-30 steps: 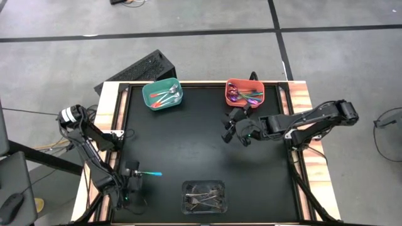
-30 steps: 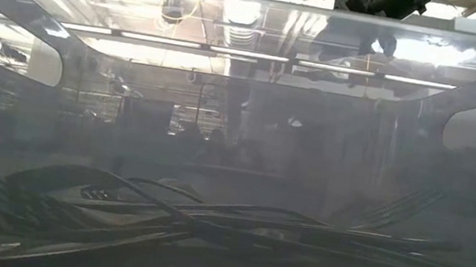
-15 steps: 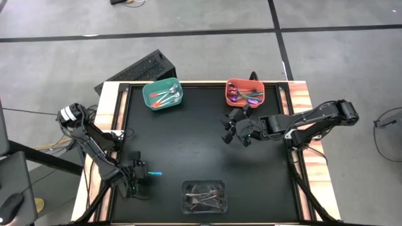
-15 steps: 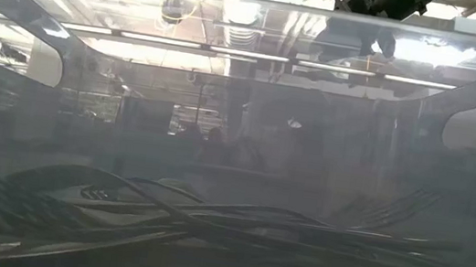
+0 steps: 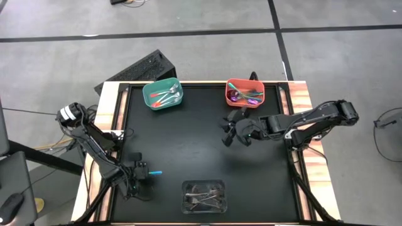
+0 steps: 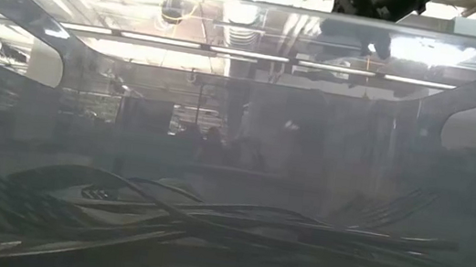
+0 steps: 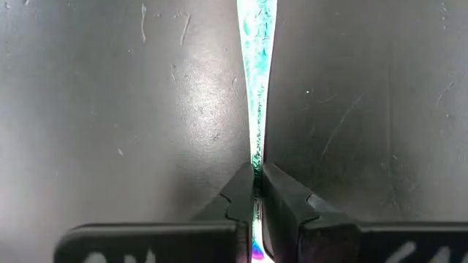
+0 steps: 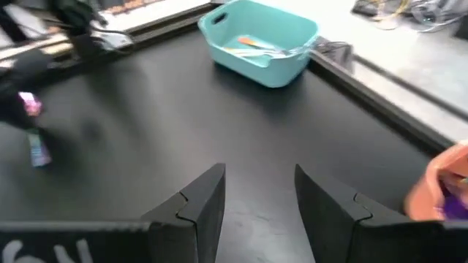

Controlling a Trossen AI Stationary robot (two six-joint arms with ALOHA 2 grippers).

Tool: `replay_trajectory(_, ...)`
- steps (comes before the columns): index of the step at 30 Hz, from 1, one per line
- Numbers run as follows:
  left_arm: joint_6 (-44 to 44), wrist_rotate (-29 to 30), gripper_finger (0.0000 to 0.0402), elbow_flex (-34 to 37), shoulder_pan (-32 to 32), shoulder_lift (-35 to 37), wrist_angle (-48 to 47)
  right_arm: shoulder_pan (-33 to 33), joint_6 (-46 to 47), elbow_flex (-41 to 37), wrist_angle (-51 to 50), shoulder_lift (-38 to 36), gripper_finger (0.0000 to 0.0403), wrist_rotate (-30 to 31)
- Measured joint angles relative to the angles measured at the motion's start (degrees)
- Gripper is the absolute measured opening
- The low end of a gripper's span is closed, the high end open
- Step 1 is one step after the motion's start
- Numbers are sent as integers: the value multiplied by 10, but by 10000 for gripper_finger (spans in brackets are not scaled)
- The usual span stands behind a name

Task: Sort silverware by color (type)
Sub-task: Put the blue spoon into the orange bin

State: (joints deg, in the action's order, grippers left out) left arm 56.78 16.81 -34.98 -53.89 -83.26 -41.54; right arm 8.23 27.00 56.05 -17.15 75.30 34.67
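The left tool (image 5: 142, 172) sits low at the near left, fingers (image 7: 241, 197) pinched together. The right tool (image 5: 227, 133) hovers mid-right, fingers (image 8: 201, 201) spread.

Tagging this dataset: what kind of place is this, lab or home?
Likely a robotics lab or workshop: bare grey floor with taped lines, black-topped table with two arms, and strip ceiling lights in a large open room.

high: overhead | low: inside clear tray (image 6: 252, 25) | wrists: tabletop close-up

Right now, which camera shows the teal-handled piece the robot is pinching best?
The left wrist view: the teal handle sits clamped in the left gripper. The high view shows a tiny teal tip; the right wrist view, a blur.
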Motion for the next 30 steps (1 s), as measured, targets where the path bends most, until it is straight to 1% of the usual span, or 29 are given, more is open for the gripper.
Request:
replay_trajectory(3, -6, 28, 5, -6, -1, -2, -5, 0, 2, 1, 20, 14, 182, -37)
replay_trajectory(5, -18, 64, 3, -16, -1, -4, -15, 0, 15, 0, 24, 29, 182, -59)
replay_trajectory(8, -50, 170, 2, -33, 2, -6, -38, 0, 30, 1, 60, 59, 182, -90)
replay_trajectory(9, -56, 215, 2, -43, 2, -5, -35, 0, 30, 0, 74, 71, 182, -101)
replay_trajectory(11, -63, 287, 1, -54, 3, -4, -43, 0, 30, 0, 119, 95, 182, -127)
replay_trajectory(13, -84, 339, 1, -60, 11, -4, -53, 0, 30, 0, 152, 113, 182, -157)
replay_trajectory(15, -116, 382, 1, -71, 19, -4, -40, -1, 29, 0, 200, 132, 182, -185)
replay_trajectory(18, -163, 411, 0, -80, 34, -4, -44, -1, 25, 0, 247, 149, 182, -218)
replay_trajectory(20, -187, 438, 0, -88, 45, -4, -41, -1, 20, 1, 287, 160, 182, -226)
replay_trajectory(22, -208, 458, 0, -94, 59, -3, -40, 2, 12, 1, 303, 168, 182, -227)
replay_trajectory(25, -242, 469, 0, -99, 82, -3, -23, 5, 10, 1, 334, 184, 182, -228)
replay_trajectory(30, -319, 466, 0, -99, 139, -3, 31, 15, -5, 1, 397, 217, 182, -227)
